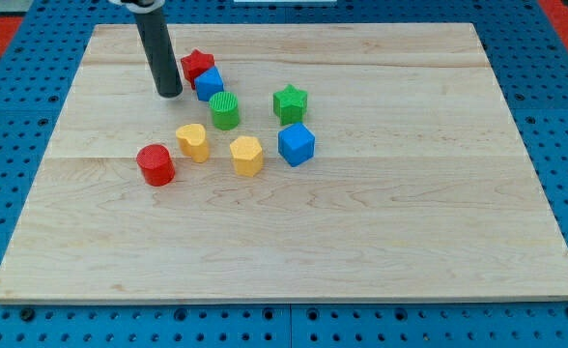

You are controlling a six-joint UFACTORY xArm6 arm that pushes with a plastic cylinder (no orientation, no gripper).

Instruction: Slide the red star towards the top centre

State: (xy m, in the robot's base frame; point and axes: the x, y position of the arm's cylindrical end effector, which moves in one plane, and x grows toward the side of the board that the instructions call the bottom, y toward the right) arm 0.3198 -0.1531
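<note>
My tip [170,94] stood just left of the red star [196,65]; no jaws existed; the touching blue block [210,84] risked being dragged along.

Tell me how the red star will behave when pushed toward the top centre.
The red star looks squat and flat-bottomed, so it should slide, not roll. Its points may make it spin under an off-centre push from my tip. The blue block seems to touch it and may drag along.

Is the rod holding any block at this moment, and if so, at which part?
Nothing is held. My tip stands on the board just to the view's left of the red star, apart from it.
</note>
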